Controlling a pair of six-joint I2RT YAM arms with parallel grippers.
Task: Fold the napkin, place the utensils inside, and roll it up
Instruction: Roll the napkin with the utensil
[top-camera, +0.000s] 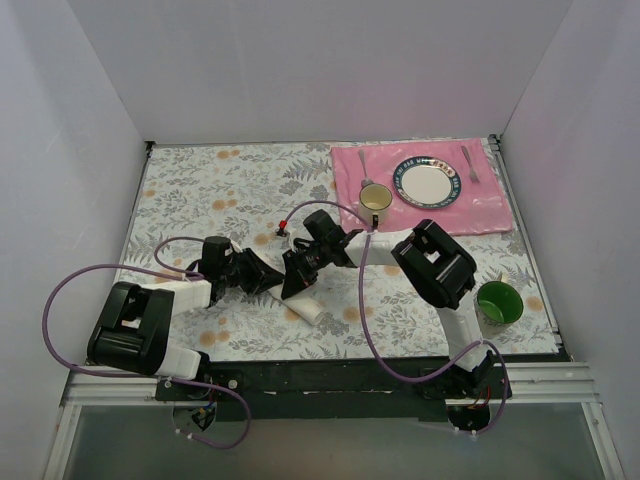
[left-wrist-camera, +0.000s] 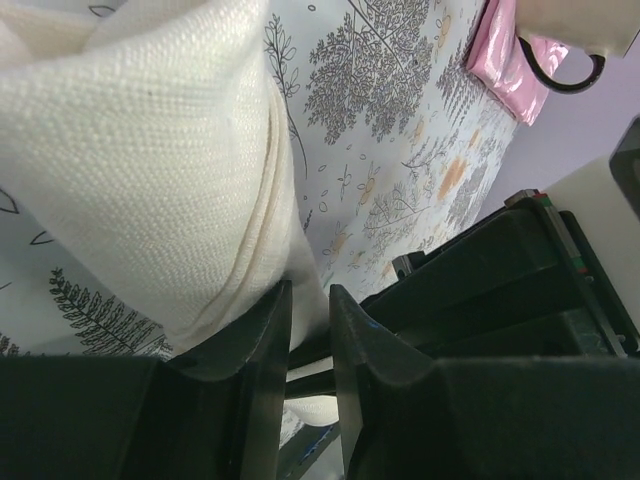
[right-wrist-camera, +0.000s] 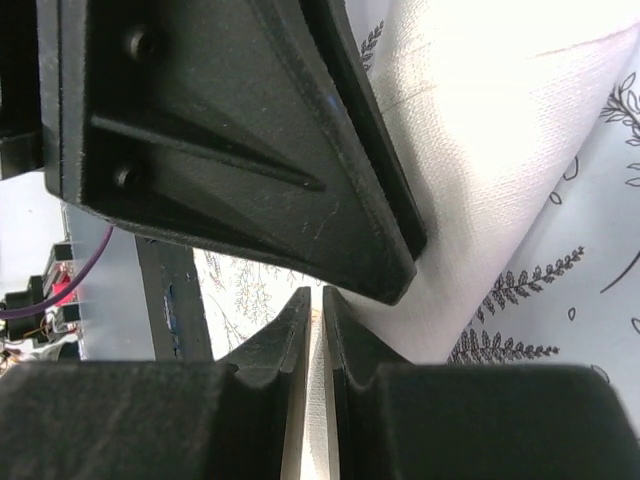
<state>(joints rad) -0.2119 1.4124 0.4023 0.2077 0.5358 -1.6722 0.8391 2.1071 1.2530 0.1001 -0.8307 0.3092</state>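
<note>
Looking down into a robotics lab test booth, no real dining room. Boxed in on three sides by plain white panels (top-camera: 320, 70), bare and featureless. At the near edge, bolted to a black base plate (top-camera: 320, 378) on an aluminium frame (top-camera: 90, 388): two black-and-white robot arms, left arm (top-camera: 140, 325) and right arm (top-camera: 440, 265). Hanging loose off both, purple cables (top-camera: 60, 290) in big loops. Out on the floral tablecloth (top-camera: 200, 190), staged like a place setting: pink placemat (top-camera: 480, 212), patterned plate (top-camera: 428, 186), beige mug (top-camera: 376, 203), green cup (top-camera: 498, 302) off to the right.
</note>
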